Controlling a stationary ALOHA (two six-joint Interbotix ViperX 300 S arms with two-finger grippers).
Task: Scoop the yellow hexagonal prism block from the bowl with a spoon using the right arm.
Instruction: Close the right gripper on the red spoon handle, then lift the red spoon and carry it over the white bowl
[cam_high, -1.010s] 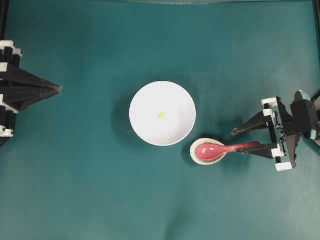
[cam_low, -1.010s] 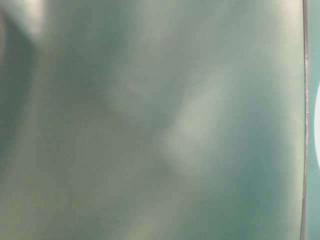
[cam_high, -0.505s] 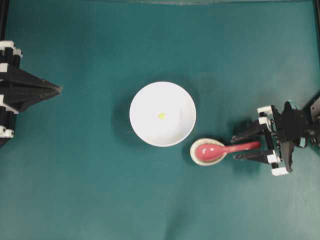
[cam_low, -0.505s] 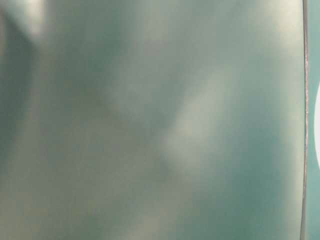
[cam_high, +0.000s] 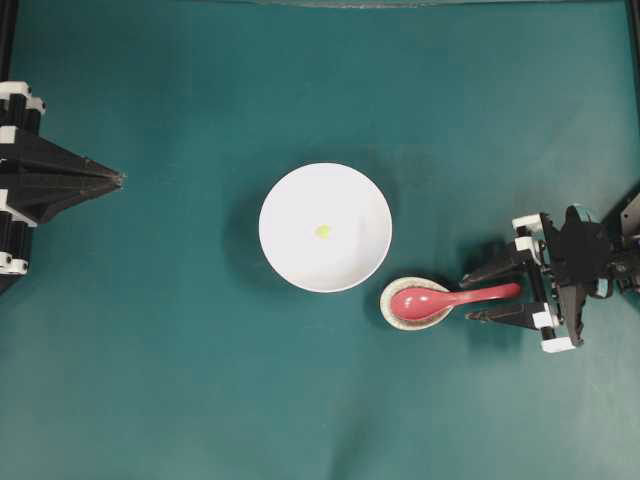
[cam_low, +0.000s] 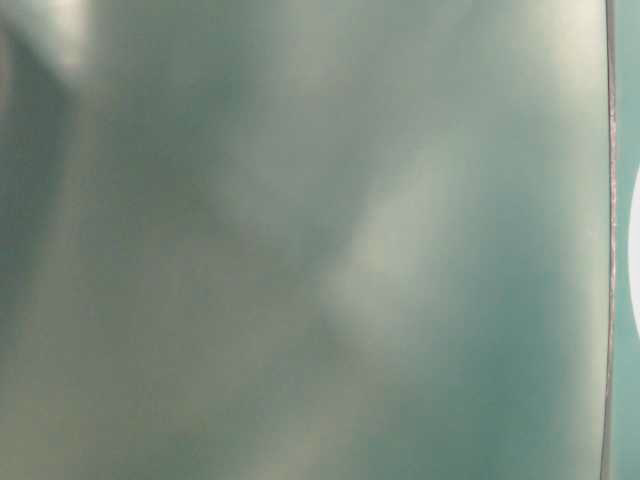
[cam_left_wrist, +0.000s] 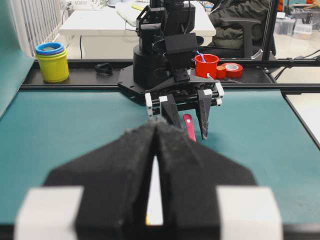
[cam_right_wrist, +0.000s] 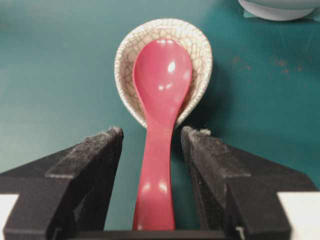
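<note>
Watching from above, the right gripper (cam_right_wrist: 151, 145) had its jaws spread wide, straddling the spoon (cam_right_wrist: 159, 115) handle without pinching it yet. Spoon's scoop sat in the little speckled dish (cam_high: 392, 311) just right of the bowl (cam_high: 290, 250), yellow block (cam_high: 322, 231) mid-bowl. Left gripper (cam_high: 115, 179) was pinched shut, well left of the bowl. Looked like the grab step; next it'd need to squeeze the handle and lift.

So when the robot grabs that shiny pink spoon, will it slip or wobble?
It may slip a little: the spoon looks glossy, with bright highlights on it. It looks stiff, so it probably won't bend. Its scoop rests in the small crackled dish while the handle sticks out between the right gripper's open fingers, so lifting could nudge or tip that dish.
</note>
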